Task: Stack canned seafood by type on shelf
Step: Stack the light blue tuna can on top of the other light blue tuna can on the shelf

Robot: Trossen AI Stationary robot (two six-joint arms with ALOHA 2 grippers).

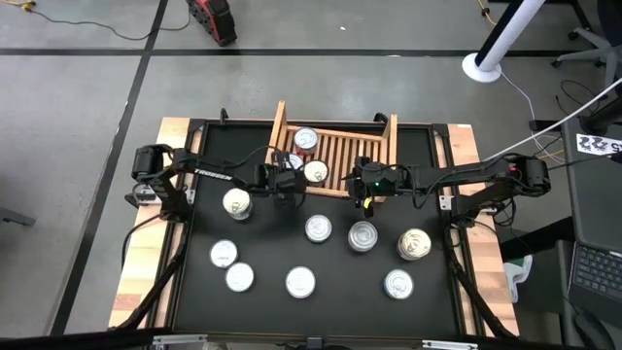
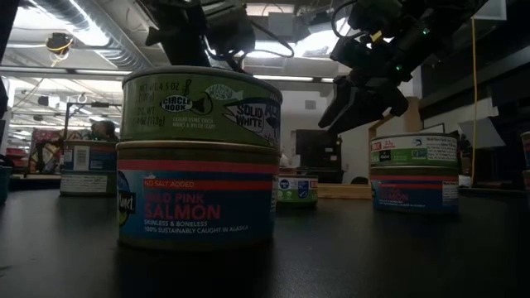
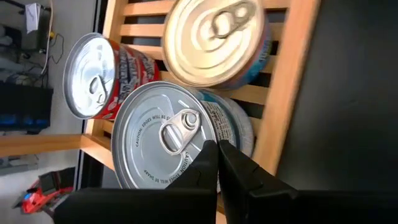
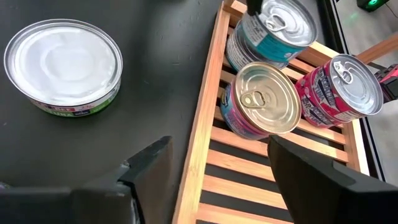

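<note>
Shelf (image 1: 342, 154) right half bare; right end effector (image 1: 366, 197) agape, empty; left end effector (image 1: 289, 181) closed, empty.

Wooden slatted shelf (image 1: 342, 148) at table's far middle, raised side boards. Three stacks of tins inside at its left end: red-labelled one (image 1: 305, 139) at back, gold-lidded pink one (image 1: 316, 172) in front, teal-labelled one (image 1: 291, 161) at left edge. More tins on black mat: green tin stacked on pink salmon tin (image 2: 197, 203) nearest low camera, another two-high stack (image 2: 414, 171) to right; rest single, all upright
</note>
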